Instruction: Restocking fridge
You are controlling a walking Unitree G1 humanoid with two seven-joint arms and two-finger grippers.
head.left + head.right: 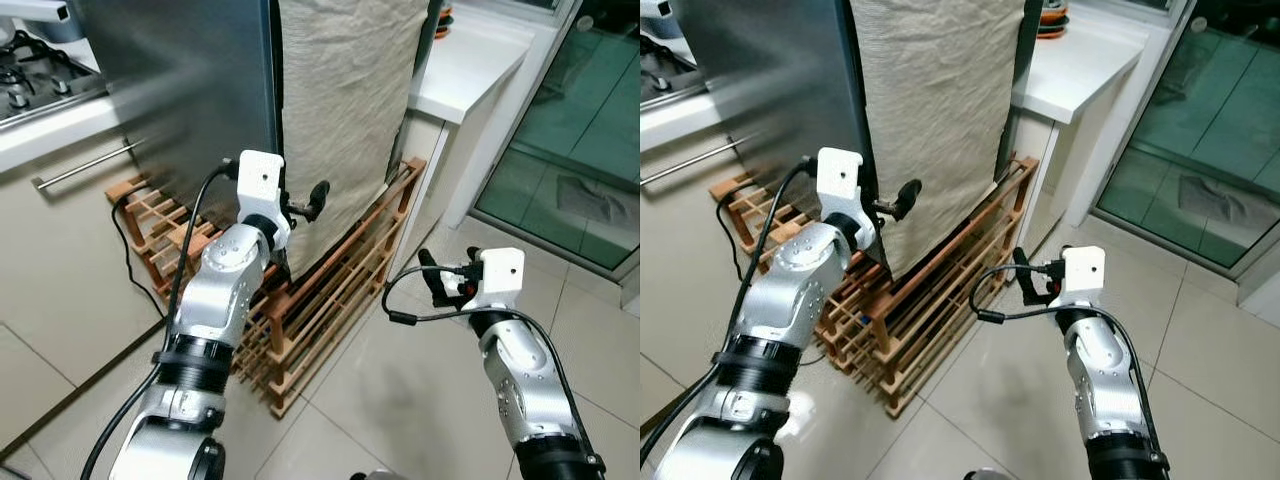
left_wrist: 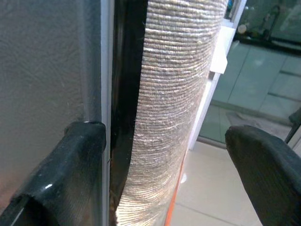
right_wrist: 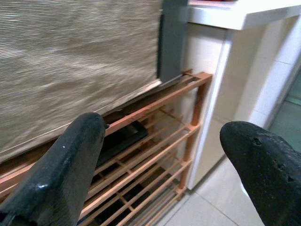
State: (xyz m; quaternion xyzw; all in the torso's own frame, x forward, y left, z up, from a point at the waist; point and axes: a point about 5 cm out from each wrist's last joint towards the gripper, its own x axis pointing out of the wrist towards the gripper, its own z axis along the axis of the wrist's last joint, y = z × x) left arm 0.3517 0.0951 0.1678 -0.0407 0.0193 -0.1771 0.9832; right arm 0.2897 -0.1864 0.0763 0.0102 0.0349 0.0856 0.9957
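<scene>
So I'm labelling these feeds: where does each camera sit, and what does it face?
Eye views: head, looking down at the fridge, its cloth cover and wooden rack; both arms show.
Left wrist: along the open left gripper at the fridge's edge.
Right wrist: along the open right gripper at the rack.
All share the cloth.

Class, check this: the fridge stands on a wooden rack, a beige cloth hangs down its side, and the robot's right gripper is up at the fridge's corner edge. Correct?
One slip: the left gripper is at the corner of the fridge, shown in the left eye view. The right gripper hangs over the floor. The wooden rack and beige cloth are right.
</scene>
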